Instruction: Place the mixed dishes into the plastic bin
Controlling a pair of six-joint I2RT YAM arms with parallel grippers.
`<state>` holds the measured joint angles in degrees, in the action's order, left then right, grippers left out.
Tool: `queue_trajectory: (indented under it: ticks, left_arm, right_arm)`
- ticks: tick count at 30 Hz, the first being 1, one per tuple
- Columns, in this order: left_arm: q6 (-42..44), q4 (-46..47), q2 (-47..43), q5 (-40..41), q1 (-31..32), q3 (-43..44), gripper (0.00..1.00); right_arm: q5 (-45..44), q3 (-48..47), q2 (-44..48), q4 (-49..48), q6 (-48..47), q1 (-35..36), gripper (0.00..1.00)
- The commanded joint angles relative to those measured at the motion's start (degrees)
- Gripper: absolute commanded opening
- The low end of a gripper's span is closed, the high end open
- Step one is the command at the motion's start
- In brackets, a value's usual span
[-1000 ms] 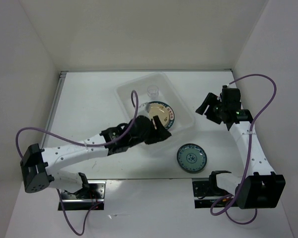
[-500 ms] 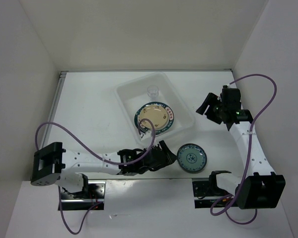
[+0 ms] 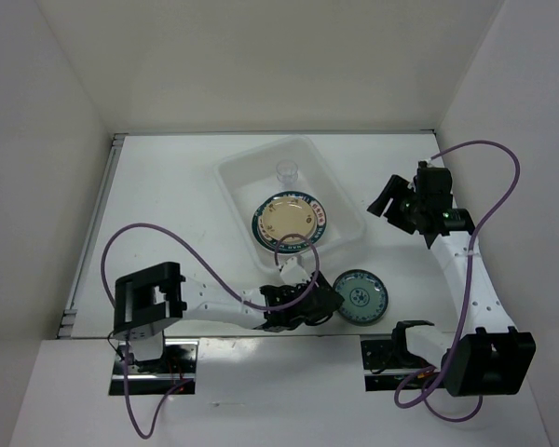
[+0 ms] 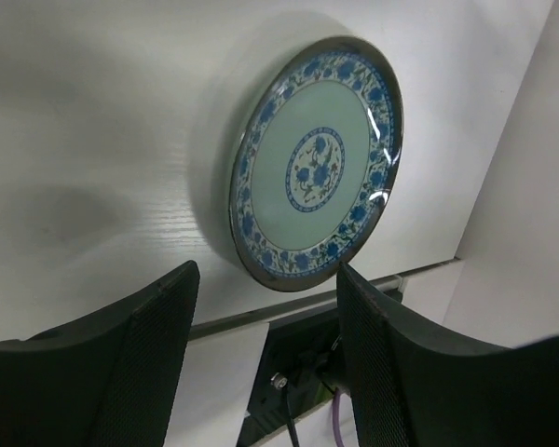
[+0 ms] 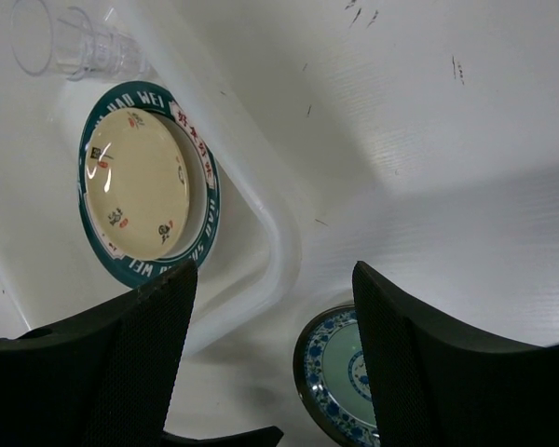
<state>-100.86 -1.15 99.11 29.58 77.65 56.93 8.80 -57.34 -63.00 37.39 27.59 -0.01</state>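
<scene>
My left gripper point(image 3: 328, 300) sits low over the near part of the table point(image 3: 168, 214), jaws spread wide and holding nothing. In my left wrist view the blue-rimmed plate point(image 4: 315, 163) lies flat on the table just ahead of my left fingers point(image 4: 130, 345), its near edge showing between the two tips; I cannot tell whether they touch it. From above, that plate point(image 3: 359, 296) rests just right of the left gripper and near the right corner of the plastic bin point(image 3: 252, 182), outside it. Inside the bin, a cream-yellow plate point(image 3: 289, 219) lies on a teal-rimmed plate point(image 3: 319, 223), and a clear cup point(image 3: 286, 170) stands at the far side. My right gripper point(image 3: 389, 205) hangs to the right of the bin, well apart from the left one, jaws wide and empty, its camera looking down over the bin's rounded corner point(image 5: 279, 242).
</scene>
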Motion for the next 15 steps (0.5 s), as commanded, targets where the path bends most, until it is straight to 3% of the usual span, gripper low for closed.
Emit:
queue_trajectory:
  ticks: [1, 7, 15]
  left_arm:
    - [-4.78, 1.94, 3.36, -1.09, 0.93, 4.06, 0.68]
    - [-10.15, 2.11, 6.8, -4.01, 0.93, 4.07, 0.67]
    - [-11.2, 3.69, 11.37, -5.15, 0.93, 5.82, 0.54]
  right_arm:
    - [0.43, 0.56, 2.18, -2.23, -0.08, -0.16, 0.73]
    - [-0.71, 0.56, 3.24, -1.71, -0.08, 0.36, 0.73]
    - [-0.71, 0.56, 3.24, -1.18, -0.08, 0.89, 0.73]
